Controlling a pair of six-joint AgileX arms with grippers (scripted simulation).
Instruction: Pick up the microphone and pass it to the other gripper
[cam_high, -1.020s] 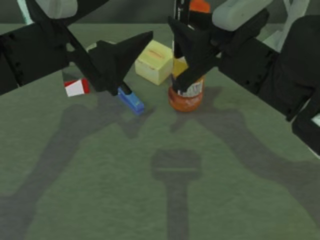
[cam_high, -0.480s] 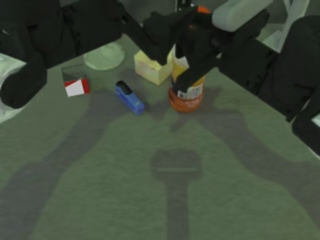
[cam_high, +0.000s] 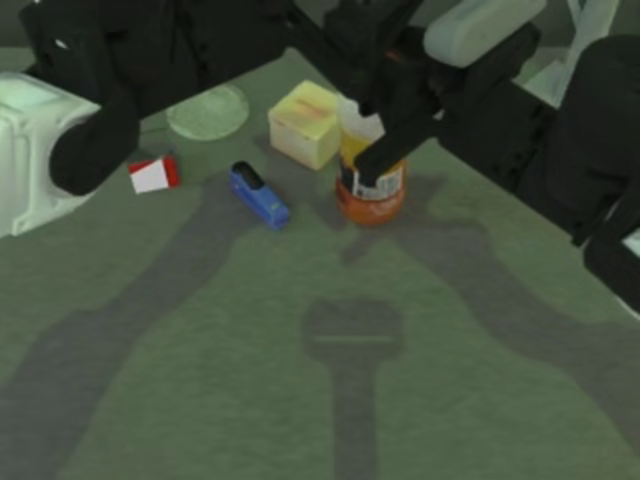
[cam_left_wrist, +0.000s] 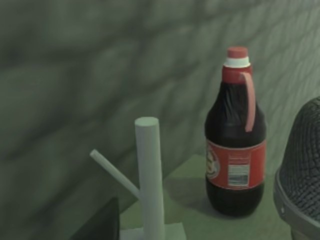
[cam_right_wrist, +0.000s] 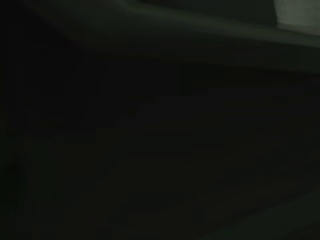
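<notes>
The microphone's grey mesh head (cam_left_wrist: 301, 170) fills the edge of the left wrist view, very close to the camera; its handle is out of view. From above, the microphone is hidden under the two arms. My left gripper (cam_high: 345, 45) reaches across the back of the table to meet my right gripper (cam_high: 385, 120), which hangs over the orange bottle (cam_high: 371, 190). Only one dark finger (cam_left_wrist: 100, 222) of the left gripper shows, with a wide bare gap beside it. The right wrist view is dark.
A yellow box (cam_high: 306, 122) stands beside the orange bottle. The blue stapler (cam_high: 259, 195), a red and white box (cam_high: 153, 174) and a round glass dish (cam_high: 207, 110) lie to the left. A dark red-capped bottle (cam_left_wrist: 235, 150) and a white stand (cam_left_wrist: 150, 180) stand at the back.
My left arm has swung from over the stapler toward the back right, up to the right gripper, uncovering the stapler and the dish. The right arm has barely moved.
</notes>
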